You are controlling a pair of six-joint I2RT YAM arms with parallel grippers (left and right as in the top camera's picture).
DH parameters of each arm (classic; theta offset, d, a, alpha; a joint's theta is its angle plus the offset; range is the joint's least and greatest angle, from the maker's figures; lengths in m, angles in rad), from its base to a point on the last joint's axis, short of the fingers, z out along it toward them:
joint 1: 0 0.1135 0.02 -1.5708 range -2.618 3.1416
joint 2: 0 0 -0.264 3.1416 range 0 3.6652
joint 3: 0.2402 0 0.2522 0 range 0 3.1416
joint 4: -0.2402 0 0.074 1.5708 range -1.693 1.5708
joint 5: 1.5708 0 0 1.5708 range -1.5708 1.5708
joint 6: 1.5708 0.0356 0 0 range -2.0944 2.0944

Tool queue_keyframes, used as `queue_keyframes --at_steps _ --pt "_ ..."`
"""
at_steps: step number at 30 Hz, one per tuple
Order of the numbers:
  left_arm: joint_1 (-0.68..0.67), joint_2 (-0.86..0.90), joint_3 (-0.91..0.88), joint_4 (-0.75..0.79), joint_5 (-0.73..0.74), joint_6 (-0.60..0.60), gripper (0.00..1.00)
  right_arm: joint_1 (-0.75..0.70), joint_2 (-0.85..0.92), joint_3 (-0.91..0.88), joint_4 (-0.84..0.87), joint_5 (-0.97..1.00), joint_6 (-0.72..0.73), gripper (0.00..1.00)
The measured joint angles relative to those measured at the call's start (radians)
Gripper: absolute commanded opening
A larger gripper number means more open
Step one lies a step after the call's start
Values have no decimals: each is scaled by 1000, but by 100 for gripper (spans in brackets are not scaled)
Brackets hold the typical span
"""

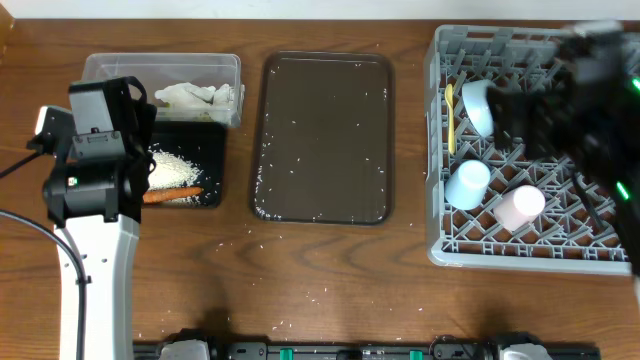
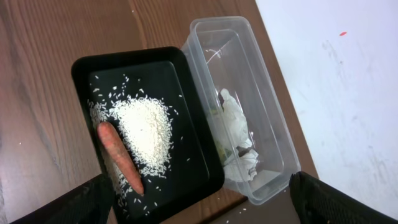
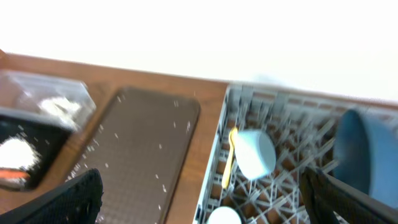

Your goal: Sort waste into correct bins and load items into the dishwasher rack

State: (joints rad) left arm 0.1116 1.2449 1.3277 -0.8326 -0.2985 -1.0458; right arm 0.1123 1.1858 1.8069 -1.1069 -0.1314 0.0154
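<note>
The clear tub point(image 1: 160, 68) holds crumpled white tissue point(image 1: 200, 97); a yellow-green scrap barely shows under the tissue point(image 2: 239, 134). The black tray point(image 1: 210, 150) beside the tub holds a rice pile point(image 1: 172, 165) and the carrot piece point(image 1: 172, 195). My left gripper point(image 1: 140, 122) hovers over them, open and empty point(image 2: 199, 199). The grey rack point(image 1: 470, 250) holds the yellow spoon point(image 1: 450, 115), white bowl point(image 1: 478, 105), a blue-tinted cup point(image 1: 467, 184) and a pink cup point(image 1: 520, 207). My right gripper point(image 1: 560, 110), blurred, is above the rack, open and empty point(image 3: 202, 199). The blue bowl point(image 3: 364, 152) stands in the rack.
The dark brown serving tray point(image 1: 325, 140) lies between the bins and the rack, with scattered rice grains on it. A few loose grains lie on the wooden table near the front edge point(image 1: 300, 300).
</note>
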Motion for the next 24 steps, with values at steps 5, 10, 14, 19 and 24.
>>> queue_keyframes --at_steps 5,10,14,19,24 --pt "0 -2 0 0 0 0 94 0 -87 0 -6 2 -5 99" --pt "0 -2 0 0 0 0 97 0 -126 -2 -95 57 -35 99" --pt "0 -2 0 0 0 1 100 0 -163 -15 -83 82 -48 99" --pt "0 -2 0 0 0 1 100 -1 -260 -173 180 114 -56 99" --pt "0 -2 0 0 0 1 100 -24 -436 -555 553 98 -64 99"
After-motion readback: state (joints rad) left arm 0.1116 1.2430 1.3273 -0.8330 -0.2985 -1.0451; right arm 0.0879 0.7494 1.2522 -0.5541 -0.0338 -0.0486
